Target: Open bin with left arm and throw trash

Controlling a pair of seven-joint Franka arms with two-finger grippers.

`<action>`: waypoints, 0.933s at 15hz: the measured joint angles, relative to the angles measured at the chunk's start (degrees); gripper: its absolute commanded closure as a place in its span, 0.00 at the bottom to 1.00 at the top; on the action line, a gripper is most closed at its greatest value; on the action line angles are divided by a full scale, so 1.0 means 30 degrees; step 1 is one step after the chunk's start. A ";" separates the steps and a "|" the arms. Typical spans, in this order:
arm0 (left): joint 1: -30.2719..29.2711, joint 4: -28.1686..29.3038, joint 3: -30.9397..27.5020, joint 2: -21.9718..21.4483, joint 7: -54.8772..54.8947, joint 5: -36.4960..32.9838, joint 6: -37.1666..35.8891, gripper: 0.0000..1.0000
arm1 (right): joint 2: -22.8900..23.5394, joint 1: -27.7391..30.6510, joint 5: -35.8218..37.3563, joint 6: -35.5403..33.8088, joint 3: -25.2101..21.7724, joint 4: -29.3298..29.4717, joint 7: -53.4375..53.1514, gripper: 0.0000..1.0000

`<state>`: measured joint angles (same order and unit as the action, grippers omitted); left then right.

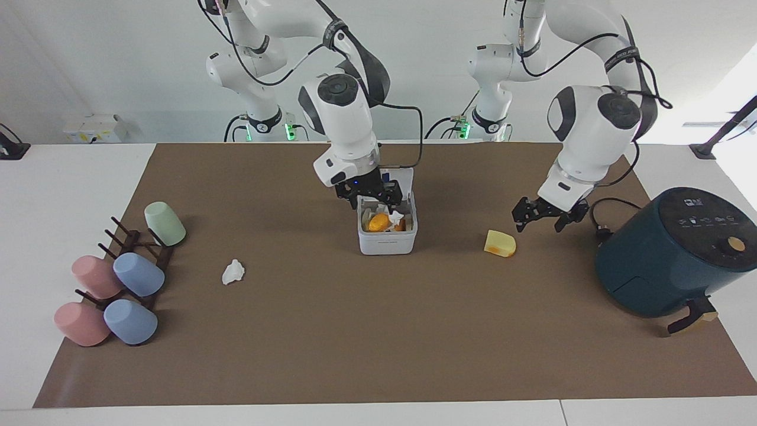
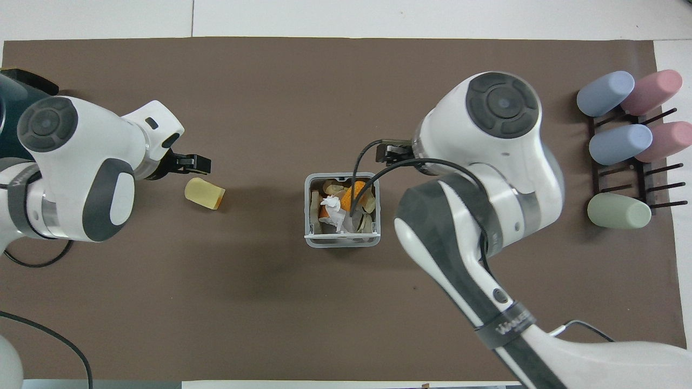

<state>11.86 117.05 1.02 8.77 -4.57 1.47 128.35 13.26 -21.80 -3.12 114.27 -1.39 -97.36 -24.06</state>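
Left gripper (image 1: 541, 216) spread, empty, over pale-yellow wedge-shaped chunk (image 1: 500, 244); right gripper (image 1: 374, 195) released above small white cube-shaped plastic bin (image 1: 387, 241).

Table (image 1: 77, 177): white, under a brown mat (image 1: 331, 331).
Centre: open bin (image 1: 387, 239).
Overhead view, 9 o'clock: yellow wedge (image 2: 205, 193), then air fryer (image 1: 674, 254).
3 o'clock: tissue wad (image 1: 233, 272), then cup rack (image 2: 621, 156).
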 measured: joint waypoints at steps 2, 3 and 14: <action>0.0025 0.1238 -0.0003 0.0071 0.0000 0.0000 0.1173 0.00 | 0.0073 0.1786 0.0028 0.0012 -0.0040 -0.0045 0.3101 0.00; 0.0025 0.1823 -0.0004 0.0075 0.0000 0.0000 0.1878 0.00 | 0.0097 0.2477 0.0028 0.0137 -0.0046 -0.0092 0.4154 0.00; 0.1426 0.3014 0.0005 -0.0147 -0.2430 0.0005 0.3916 1.00 | 0.0439 0.6388 0.0091 0.6929 -0.0051 -0.4435 1.0023 0.00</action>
<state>16.13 126.10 1.03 8.33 -11.86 1.49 140.10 14.58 -2.64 -2.85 135.06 -1.54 -110.67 6.01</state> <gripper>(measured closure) 0.789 0.000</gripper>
